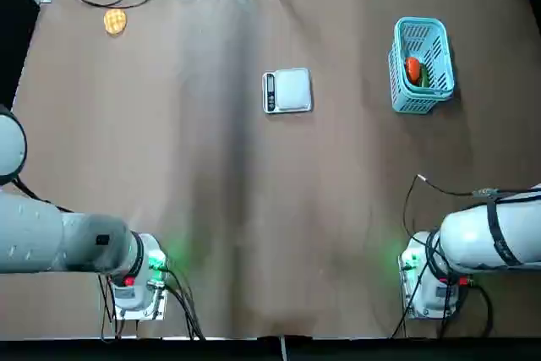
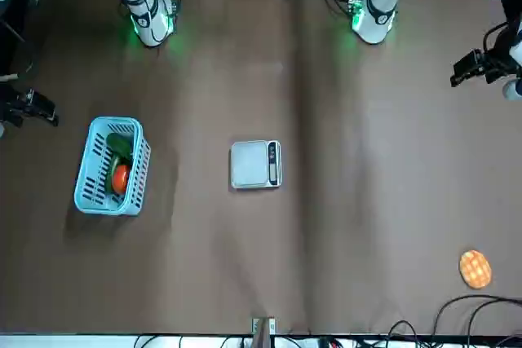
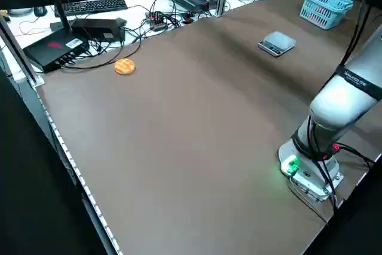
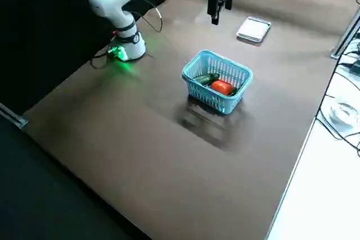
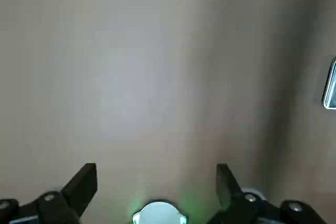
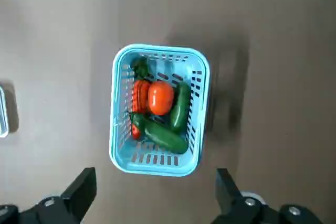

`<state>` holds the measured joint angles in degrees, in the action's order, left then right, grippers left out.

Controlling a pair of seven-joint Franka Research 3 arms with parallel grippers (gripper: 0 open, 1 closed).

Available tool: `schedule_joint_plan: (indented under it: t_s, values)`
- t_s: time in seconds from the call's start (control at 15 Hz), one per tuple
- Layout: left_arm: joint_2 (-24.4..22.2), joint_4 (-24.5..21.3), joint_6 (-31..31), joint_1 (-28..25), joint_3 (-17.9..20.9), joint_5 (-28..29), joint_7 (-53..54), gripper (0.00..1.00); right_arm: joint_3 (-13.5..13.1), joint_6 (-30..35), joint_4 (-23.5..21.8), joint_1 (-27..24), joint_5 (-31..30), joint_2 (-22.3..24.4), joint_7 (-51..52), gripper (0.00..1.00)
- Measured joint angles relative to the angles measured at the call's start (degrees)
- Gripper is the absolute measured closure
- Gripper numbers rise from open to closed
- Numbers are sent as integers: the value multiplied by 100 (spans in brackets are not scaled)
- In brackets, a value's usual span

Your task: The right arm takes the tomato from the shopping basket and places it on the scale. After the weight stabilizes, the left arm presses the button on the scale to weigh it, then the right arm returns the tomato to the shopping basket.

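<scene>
From my seat at the controls, I see both white arms' bases low in the top view, left and right. My right gripper [image 6: 156, 179] has its pincer spread wide, holding nothing; the front view puts it at the left edge. My left gripper [image 5: 156, 177] is also spread and holding nothing, at the front view's upper right edge. Farther up the top view, near the middle, lies the scale [image 1: 288, 90], its plate bare. Toward the upper right, the tomato [image 6: 160, 98] sits among green vegetables [image 6: 167, 137] inside the blue basket [image 1: 421, 65]. A yellow-orange round item [image 1: 115, 21] lies farthest, upper left.
</scene>
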<state>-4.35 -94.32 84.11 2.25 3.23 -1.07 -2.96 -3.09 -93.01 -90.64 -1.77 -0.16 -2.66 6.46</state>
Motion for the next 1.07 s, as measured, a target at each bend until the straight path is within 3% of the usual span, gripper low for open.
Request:
schedule_joint_plan:
  t_s: [0.67,1.07]
  values:
    - [2,-14,-20,-7,0,0,-11,0,1,-224,-88,0,0,-12,0,0]
    - [13,-18,-24,-10,1,0,-12,0,53,-1227,-792,131,0,-69,-2,0]
